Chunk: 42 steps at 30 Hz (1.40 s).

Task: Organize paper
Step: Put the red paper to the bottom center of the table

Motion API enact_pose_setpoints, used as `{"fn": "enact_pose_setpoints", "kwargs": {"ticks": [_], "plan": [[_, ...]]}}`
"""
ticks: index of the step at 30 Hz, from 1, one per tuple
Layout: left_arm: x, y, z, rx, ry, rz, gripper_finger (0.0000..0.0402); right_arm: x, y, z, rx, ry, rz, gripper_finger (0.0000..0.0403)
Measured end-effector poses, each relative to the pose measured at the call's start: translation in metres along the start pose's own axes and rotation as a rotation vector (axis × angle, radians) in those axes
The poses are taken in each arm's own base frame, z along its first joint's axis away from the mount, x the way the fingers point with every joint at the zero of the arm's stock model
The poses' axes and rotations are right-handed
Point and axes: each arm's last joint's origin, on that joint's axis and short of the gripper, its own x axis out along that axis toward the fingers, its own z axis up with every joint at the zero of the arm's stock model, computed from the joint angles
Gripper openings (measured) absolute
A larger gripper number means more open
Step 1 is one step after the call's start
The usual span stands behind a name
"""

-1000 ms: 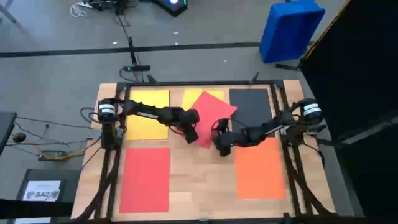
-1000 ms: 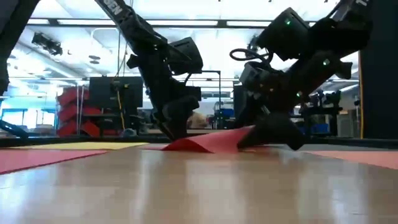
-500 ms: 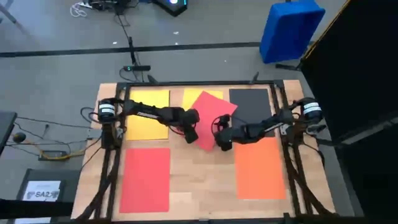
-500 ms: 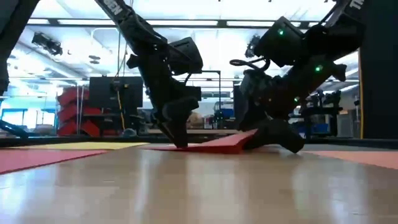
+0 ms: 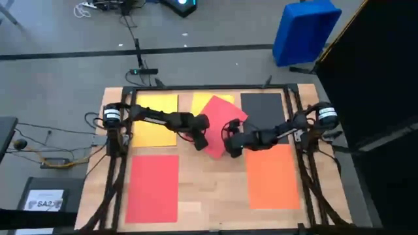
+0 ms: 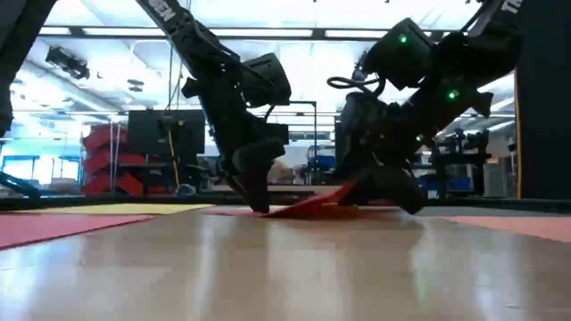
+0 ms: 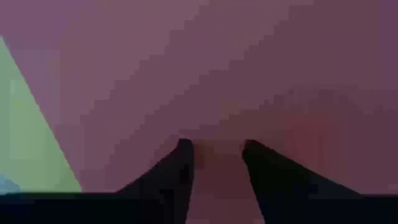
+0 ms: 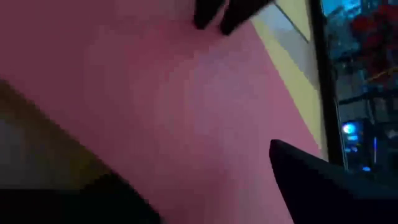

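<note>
A red sheet of paper point(image 5: 225, 117) lies askew at the table's middle, partly over a yellow sheet point(image 5: 208, 99). My left gripper point(image 5: 201, 140) stands on the red sheet's left part, fingers parted. My right gripper point(image 5: 230, 146) is open at the sheet's near right edge, which rises off the table point(image 6: 335, 196) between its fingers. Flat on the table lie a second yellow sheet point(image 5: 155, 119), a black sheet point(image 5: 261, 109), another red sheet point(image 5: 152, 188) and an orange sheet point(image 5: 273, 176). My left gripper presses both parted fingertips point(image 7: 184, 149) down on the red sheet's face point(image 7: 217, 163), coming steeply from above; the sheet lies flat on the table there. My right gripper comes slanting from the table's right. Its lower finger point(image 8: 93, 199) lies under the sheet's raised edge point(image 8: 74, 130). Its upper finger point(image 8: 311, 174) stands over the sheet's face, and I cannot tell whether it touches.
Black rails point(image 5: 117, 163) run along the table's left and right sides. A blue bin point(image 5: 305, 29) stands on the floor beyond the far right corner. Bare wood point(image 5: 209, 196) shows between the near red and orange sheets.
The red sheet bulged up between the two grippers a second ago. It has since sunk flat beside the left gripper, and only its edge at the right gripper stays raised. My right gripper has rolled and tipped a little in place.
</note>
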Motion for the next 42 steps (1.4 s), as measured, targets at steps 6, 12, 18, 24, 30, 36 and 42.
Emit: {"fn": "enact_pose_setpoints", "kwargs": {"ticks": [6,12,18,24,30,36,42], "plan": [[0.000,0.000,0.000,-0.001,0.000,0.003,0.0131,0.000,-0.001,0.003,0.014,-0.022,-0.012,0.0207],[0.000,0.000,0.000,-0.001,-0.001,0.005,0.0131,0.000,-0.002,0.003,0.021,-0.031,-0.013,0.0165],[0.000,0.000,0.000,-0.002,-0.003,0.005,0.0131,0.000,-0.001,0.003,0.019,-0.044,0.011,0.0110],[-0.002,0.000,0.004,0.018,-0.016,0.013,0.0131,0.000,-0.001,0.003,-0.008,-0.045,0.014,0.0052],[-0.010,-0.002,0.017,0.075,-0.017,0.050,0.0132,0.000,-0.001,0.003,-0.031,-0.044,0.015,0.0004],[-0.033,0.002,0.024,0.134,-0.013,0.155,0.0132,0.000,0.000,0.003,-0.033,-0.052,0.029,0.0000],[-0.077,0.004,0.029,0.139,-0.106,0.174,0.0132,0.001,-0.001,0.003,-0.036,-0.051,0.027,0.0000]]}}
